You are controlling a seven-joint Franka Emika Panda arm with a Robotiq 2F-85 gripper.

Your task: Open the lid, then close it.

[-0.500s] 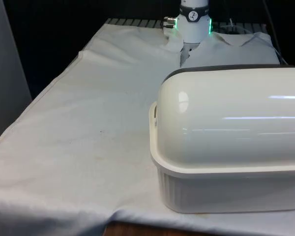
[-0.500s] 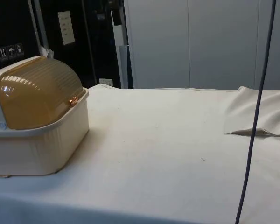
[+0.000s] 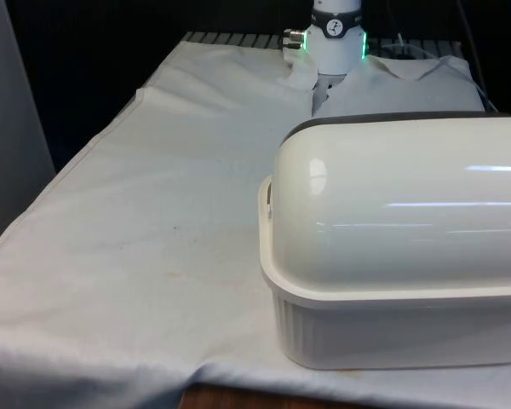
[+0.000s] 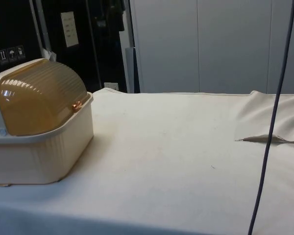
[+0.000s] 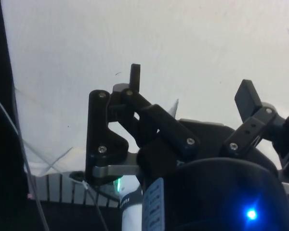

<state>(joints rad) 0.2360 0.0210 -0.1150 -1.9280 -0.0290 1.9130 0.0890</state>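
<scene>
- Jaws of the gripper (image 5: 190,91) are standing spread apart in the wrist view, pinching nothing, with only the white cloth (image 5: 183,43) lying beyond them.
- Almost nothing is changing from half a second ago: the bread box (image 3: 392,256) is sitting in the same spot, at the near right of the surface in the front view and at the left of the side view.
- Its amber lid (image 4: 39,98) is staying rolled fully down, its small knob (image 4: 76,105) resting at the front rim of the cream base (image 4: 39,159).
- In the side view a dark cable (image 4: 269,137) is hanging slightly shifted, suggesting the arm is moving a little overhead.
- I am judging that opening is not yet beginning: the jaws are well apart from the knob and need bringing down to it.
</scene>
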